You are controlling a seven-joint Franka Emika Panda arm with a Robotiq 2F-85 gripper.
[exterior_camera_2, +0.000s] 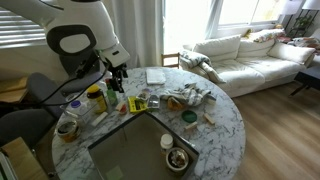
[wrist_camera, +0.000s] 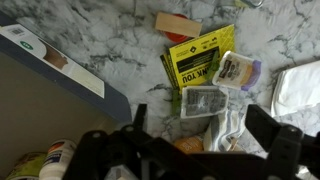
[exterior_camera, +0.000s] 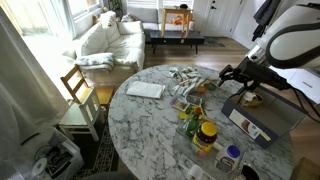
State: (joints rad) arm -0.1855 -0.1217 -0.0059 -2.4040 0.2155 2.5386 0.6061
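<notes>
Yellow packet [wrist_camera: 197, 62], lettering partly legible, near spread fingers [wrist_camera: 268, 128]

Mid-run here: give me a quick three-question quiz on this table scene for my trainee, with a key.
1. True or false: the claw is shut tight with something held in it.
2. The round table has a top of: A bare wood, B marble pattern, C clear glass.
3. In the wrist view, what colour is the packet with black print that lies on the table near the claw?

Key:
1. False: the claw is open and holds nothing.
2. B.
3. Yellow.
</notes>
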